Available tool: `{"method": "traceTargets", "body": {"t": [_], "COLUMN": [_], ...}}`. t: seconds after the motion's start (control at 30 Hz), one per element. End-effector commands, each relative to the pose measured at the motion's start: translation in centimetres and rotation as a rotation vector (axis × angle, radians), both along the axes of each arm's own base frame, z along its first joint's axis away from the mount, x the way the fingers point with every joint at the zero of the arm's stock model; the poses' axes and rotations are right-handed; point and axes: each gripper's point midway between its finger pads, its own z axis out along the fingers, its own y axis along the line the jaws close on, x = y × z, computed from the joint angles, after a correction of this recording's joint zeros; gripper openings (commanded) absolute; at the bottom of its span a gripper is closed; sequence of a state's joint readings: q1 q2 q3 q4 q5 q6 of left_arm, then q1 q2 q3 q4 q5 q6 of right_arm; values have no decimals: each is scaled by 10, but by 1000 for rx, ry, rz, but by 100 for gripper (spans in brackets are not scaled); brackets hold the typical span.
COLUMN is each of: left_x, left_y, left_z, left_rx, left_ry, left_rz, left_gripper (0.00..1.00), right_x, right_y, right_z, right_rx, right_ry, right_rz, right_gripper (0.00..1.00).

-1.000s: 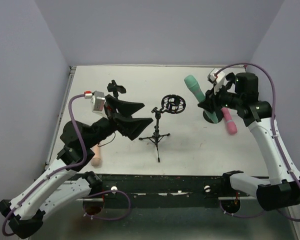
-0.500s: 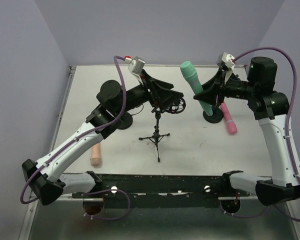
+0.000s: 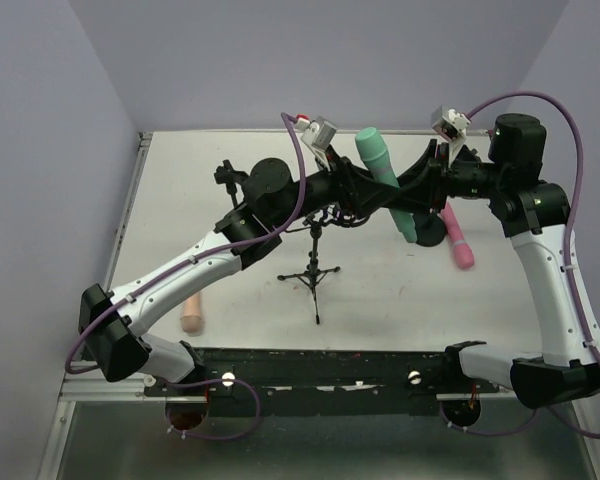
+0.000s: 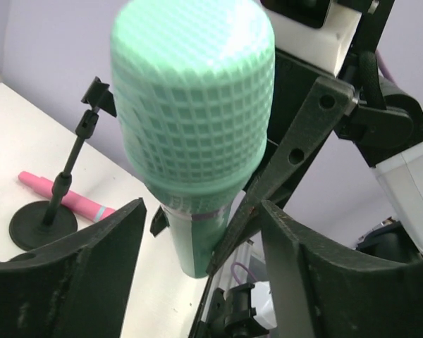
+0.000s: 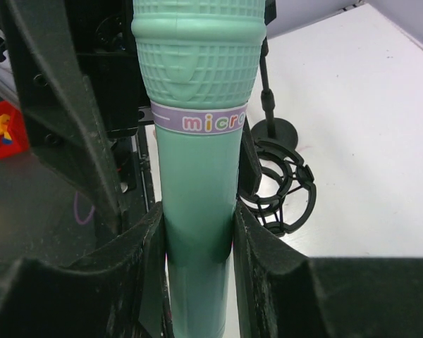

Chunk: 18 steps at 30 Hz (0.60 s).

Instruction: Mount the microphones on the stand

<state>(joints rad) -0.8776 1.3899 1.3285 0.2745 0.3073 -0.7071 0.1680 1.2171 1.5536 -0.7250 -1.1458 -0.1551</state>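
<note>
Mint green and slim, being clamped low on its handle: the slim mint green plastic microphone (image 3: pixel 382 176) (image 4: pixel 194 120) (image 5: pixel 197 176), with the right gripper (image 3: pixel 412 196) (image 5: pixel 197 239) pressing both fingers tight against its sides and holding it tilted in the air above the far part of the table (image 3: pixel 380 290), right of the middle. Closing the left gripper (image 3: pixel 358 186) (image 4: pixel 201 218) on either side of the gridded head, gripping nothing. Lying flat near the right edge: the pink plastic microphone (image 3: pixel 458 240) (image 4: pixel 63 199), just beside the black round-based stand (image 4: pixel 44 224). Lying toward the near left corner: the beige-peach microphone (image 3: pixel 191 310). Standing mid-table: the black tripod stand (image 3: pixel 315 272).
</note>
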Motion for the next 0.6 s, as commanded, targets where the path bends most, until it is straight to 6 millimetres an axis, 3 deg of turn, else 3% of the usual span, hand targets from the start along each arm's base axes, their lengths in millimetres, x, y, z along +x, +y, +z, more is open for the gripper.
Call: {"method": "traceTargets", "body": {"t": [0.0, 0.4, 0.57], "left_x": [8, 5, 3], "left_y": [2, -1, -5], "left_z": [28, 28, 25], "left_rx": [-81, -107, -95], "left_ry": [-53, -51, -41], "left_rz": [50, 25, 1], "left_gripper": [71, 59, 46], "right_x": [-11, -15, -15], "right_y": [2, 5, 5], "right_z": [3, 4, 3], "right_rx": [33, 56, 58], "right_ry": [9, 37, 38], "right_rz": [47, 82, 85], "right_gripper": [16, 16, 17]}}
